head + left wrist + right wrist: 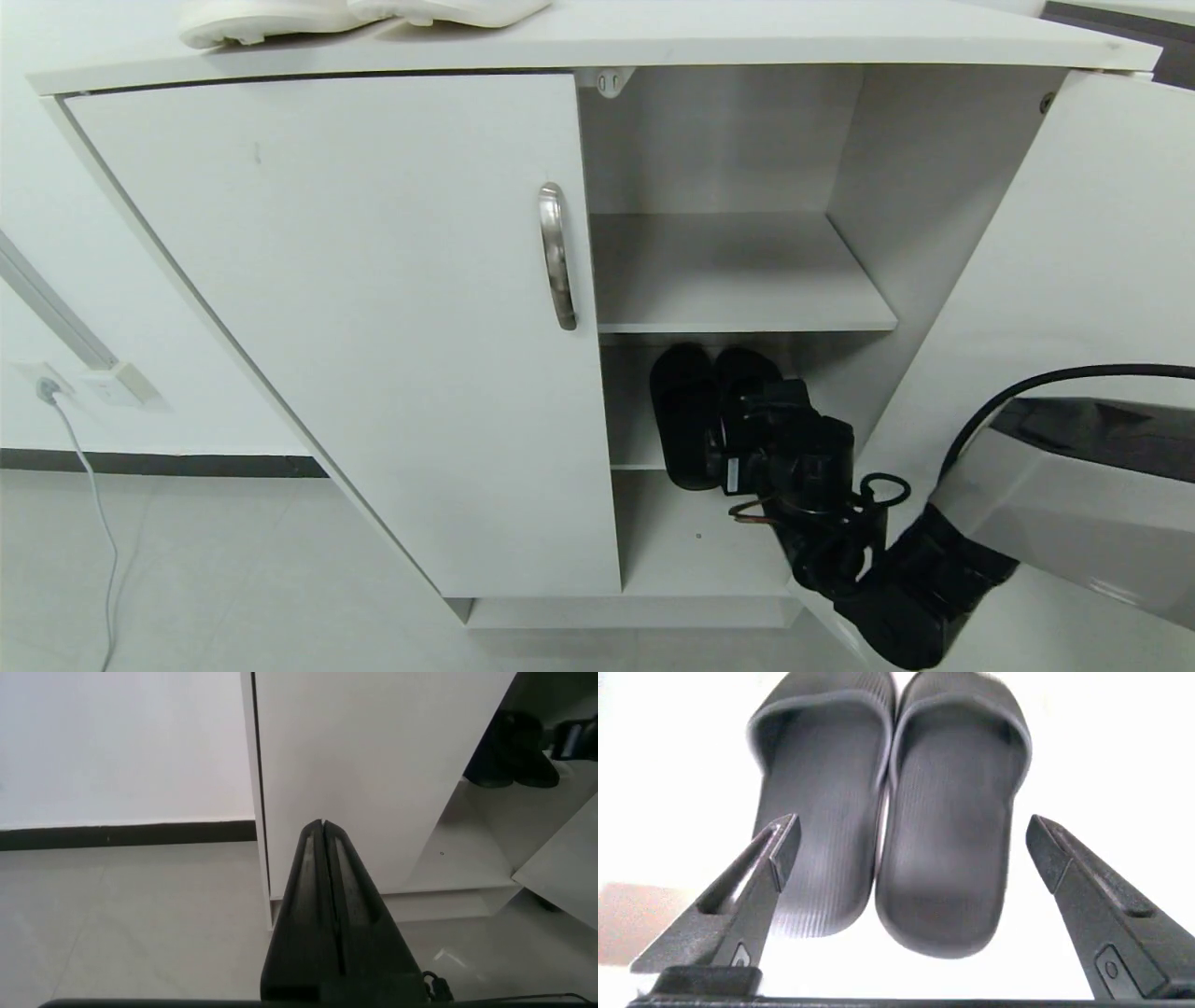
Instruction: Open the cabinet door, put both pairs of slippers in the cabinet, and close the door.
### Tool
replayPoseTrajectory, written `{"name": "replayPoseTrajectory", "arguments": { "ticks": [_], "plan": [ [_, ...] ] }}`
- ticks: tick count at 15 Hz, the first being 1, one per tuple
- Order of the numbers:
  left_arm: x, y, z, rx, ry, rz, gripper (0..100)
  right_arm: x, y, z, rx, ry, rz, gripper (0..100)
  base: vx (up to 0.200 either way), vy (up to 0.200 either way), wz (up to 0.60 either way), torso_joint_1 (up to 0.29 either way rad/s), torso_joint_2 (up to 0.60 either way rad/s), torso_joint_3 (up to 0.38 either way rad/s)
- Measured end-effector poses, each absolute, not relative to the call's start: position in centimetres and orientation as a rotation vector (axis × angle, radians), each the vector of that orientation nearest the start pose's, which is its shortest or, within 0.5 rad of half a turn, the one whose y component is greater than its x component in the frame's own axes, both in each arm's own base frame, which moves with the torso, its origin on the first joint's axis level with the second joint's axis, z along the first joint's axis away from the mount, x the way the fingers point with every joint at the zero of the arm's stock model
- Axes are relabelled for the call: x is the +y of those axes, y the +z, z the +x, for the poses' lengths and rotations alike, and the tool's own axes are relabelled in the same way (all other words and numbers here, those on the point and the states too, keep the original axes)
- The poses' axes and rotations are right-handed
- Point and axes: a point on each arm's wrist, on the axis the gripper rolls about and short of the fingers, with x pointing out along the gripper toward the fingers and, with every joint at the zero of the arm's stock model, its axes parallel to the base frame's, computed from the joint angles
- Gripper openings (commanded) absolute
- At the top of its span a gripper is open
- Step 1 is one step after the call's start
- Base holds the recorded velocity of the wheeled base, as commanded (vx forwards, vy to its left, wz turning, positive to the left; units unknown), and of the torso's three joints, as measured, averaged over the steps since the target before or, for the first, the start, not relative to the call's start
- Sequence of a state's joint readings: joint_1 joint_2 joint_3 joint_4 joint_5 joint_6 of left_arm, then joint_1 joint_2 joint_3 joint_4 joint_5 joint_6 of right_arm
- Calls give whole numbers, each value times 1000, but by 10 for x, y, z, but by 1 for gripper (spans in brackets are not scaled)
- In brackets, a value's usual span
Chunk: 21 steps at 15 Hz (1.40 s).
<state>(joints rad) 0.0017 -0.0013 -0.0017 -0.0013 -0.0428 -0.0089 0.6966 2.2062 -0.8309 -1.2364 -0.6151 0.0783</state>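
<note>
— Where are the black slippers (887, 812)?

— You'll find them inside the cabinet (747, 42), on its second shelf (635, 448) down, side by side and touching. Their strap ends point deeper into the cabinet and their heels point out toward the opening.

— And my right pincer (910, 835)?

— It sits at the cabinet's opening, right at that shelf. Your wrist view has its two fingers spread wide, one on each side of the pair. The heel ends lie between the fingers, with a gap only on the right, so nothing is gripped.

— The doors?

— The cabinet's right door (1074, 261) is swung open. The left door (373, 327) is closed, with its metal handle (556, 257) at the edge next to the opening.

— The other pair?

— The white slippers (355, 14) lie on top of the cabinet, above the closed left door.

— My left pincer (322, 826)?

— Its fingers are pressed together with nothing between them. It is low in front of the cabinet, pointing toward the bottom corner of the closed door.
</note>
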Motion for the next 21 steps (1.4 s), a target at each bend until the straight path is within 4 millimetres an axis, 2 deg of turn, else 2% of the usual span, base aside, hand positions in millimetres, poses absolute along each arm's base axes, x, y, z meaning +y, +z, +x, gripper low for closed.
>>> {"name": "replayPoseTrajectory", "arguments": {
  "ticks": [3, 5, 10, 21],
  "plan": [
    [-1, 76, -23, -4, -42, -9, 0, 230, 84, 254, 126, 153, -19, 100, 0, 0, 0, 0, 0, 0],
    [-1, 76, -23, -4, -43, -10, 0, 228, 91, 243, 121, 173, -16, 100, 0, 0, 0, 0, 0, 0],
    [-1, 76, -23, -4, -43, -10, 0, 229, 95, 234, 115, 194, -11, 100, -200, 0, 0, 2, 0, 0],
    [-1, 76, -23, -4, -44, -9, 0, 227, 97, 233, 105, 192, -4, 100, 0, 0, 0, 0, 0, 0]
  ]
}}
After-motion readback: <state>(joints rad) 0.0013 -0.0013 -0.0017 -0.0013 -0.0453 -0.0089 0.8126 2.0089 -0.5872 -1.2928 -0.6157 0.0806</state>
